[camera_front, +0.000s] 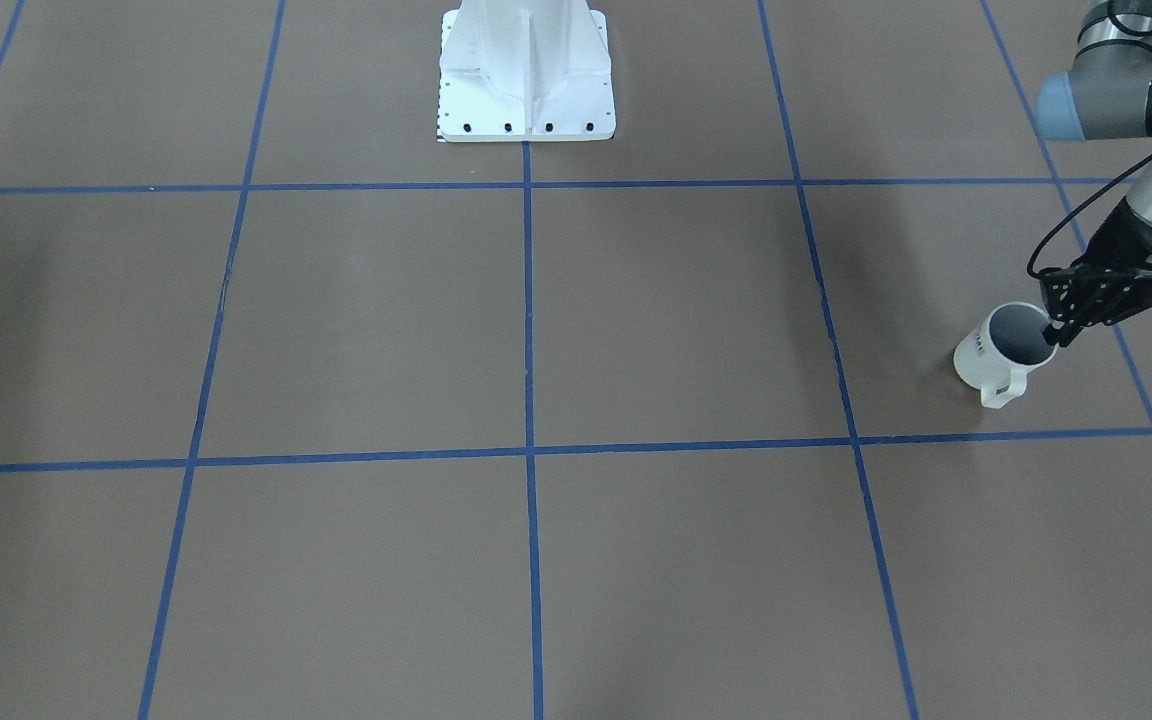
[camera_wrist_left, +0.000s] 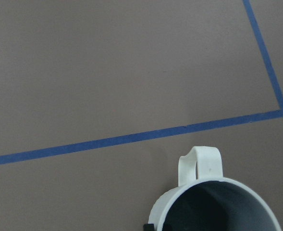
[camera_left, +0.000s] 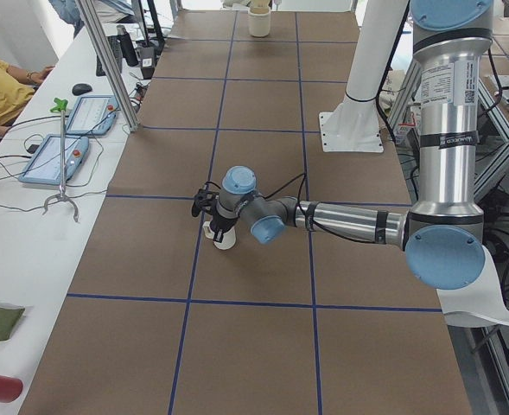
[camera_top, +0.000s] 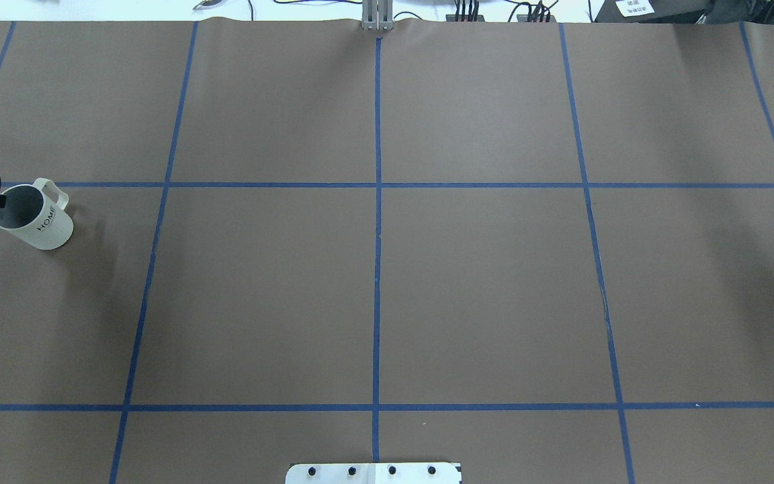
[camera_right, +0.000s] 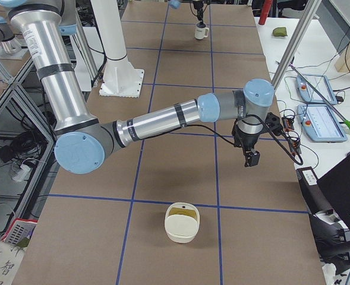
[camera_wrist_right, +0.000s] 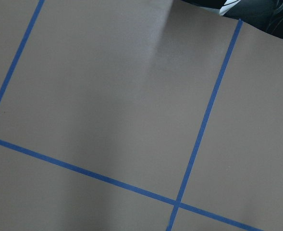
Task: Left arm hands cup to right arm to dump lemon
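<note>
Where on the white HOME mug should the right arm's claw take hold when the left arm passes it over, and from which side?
Probably the smooth lower body of the cup, from the side away from the left claw. That claw sits at the rim, opposite the handle, so the rim there is taken. The wall below is bare and round, which suits two fingers closing across it, though the loop handle must stay outside them.

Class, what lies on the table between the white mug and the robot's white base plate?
Nothing: the overhead view shows only bare brown table with blue tape lines between the mug and base plate.
</note>
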Robot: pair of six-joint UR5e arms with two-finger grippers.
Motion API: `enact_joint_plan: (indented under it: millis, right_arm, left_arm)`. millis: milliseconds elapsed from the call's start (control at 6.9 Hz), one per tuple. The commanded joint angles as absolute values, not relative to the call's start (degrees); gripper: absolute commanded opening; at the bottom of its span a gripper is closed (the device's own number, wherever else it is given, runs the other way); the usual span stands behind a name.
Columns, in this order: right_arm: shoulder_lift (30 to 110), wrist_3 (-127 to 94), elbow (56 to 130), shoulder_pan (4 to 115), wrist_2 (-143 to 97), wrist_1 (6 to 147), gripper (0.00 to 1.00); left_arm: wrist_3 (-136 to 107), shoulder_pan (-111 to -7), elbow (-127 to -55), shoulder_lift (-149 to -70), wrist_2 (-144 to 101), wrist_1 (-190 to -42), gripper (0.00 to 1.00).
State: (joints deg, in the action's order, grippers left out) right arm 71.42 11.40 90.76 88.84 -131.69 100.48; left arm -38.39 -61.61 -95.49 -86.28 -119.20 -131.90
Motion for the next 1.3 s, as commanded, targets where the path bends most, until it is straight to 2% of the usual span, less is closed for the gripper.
enact_joint_plan:
  millis: [0, 145, 870, 1159]
  right_arm:
    - [73.46, 11.51, 90.62, 88.95, -131.49, 99.76, 1.0]
    - [73.74, 11.69, 90.53, 88.95, -131.48, 99.49, 1.0]
    - [75.41, 11.42, 88.51, 88.95, -130.17, 99.4, 1.0]
    - [76.72, 11.08, 87.89, 88.95, -129.73, 99.49, 1.0]
  left_arm:
    - [-38.23, -61.52, -95.36, -86.22, -119.0, -131.92, 0.88]
    - [-38.15, -61.96, -96.06, -86.39, -119.7, -131.66, 1.0]
    - [-3.31, -83.98, -97.29, -86.93, -127.35, -109.03, 1.0]
    - [2.36, -87.36, -96.77, -85.53, -129.7, -100.16, 1.0]
